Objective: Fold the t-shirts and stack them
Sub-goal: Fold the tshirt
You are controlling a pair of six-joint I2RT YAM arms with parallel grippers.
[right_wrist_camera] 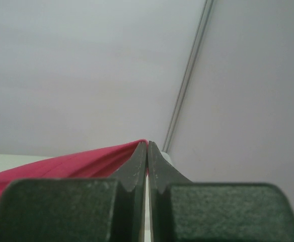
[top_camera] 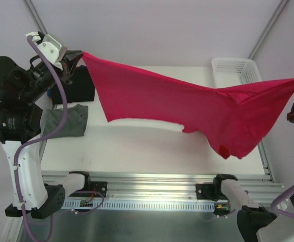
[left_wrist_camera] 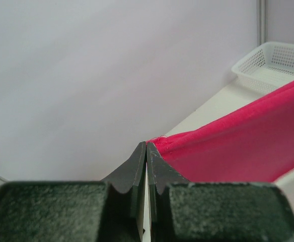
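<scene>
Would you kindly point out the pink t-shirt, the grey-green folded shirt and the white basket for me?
pink t-shirt (top_camera: pixel 187 108), top view, middle of the stretched cloth.
grey-green folded shirt (top_camera: pixel 77 121), top view, middle of its top face.
white basket (top_camera: pixel 236 70), top view, bare mesh floor.

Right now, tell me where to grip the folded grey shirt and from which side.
Probably its right edge, toward the middle of the table, pinched from above: the grey shirt lies flat, that edge is bare, and the left arm overlaps its other side, with the black shirt just behind it.
</scene>
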